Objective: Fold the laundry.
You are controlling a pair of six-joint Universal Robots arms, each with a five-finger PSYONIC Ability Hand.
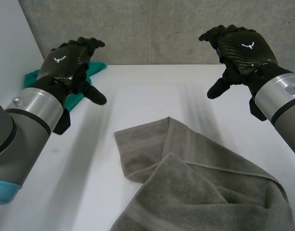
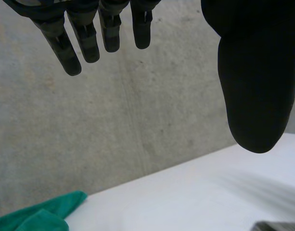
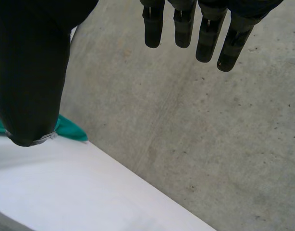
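A grey towel [image 1: 195, 187] lies crumpled on the white table [image 1: 152, 96], near the front and right of the middle, with one flap folded over itself. My left hand [image 1: 70, 65] hovers above the table's far left, fingers relaxed and thumb apart, holding nothing. My right hand [image 1: 241, 50] hovers at the far right, likewise open and empty. Both hands are raised well clear of the towel. In the left wrist view the fingers [image 2: 85, 41] and thumb [image 2: 255, 91] stand apart. The right wrist view shows fingers [image 3: 205, 33] and thumb [image 3: 32, 82] spread too.
A green cloth [image 1: 87, 77] lies at the table's far left, partly behind my left hand; it also appears as a green cloth [image 2: 37, 214] and a green cloth [image 3: 68, 129] in the wrist views. A concrete wall [image 1: 157, 29] stands behind the table.
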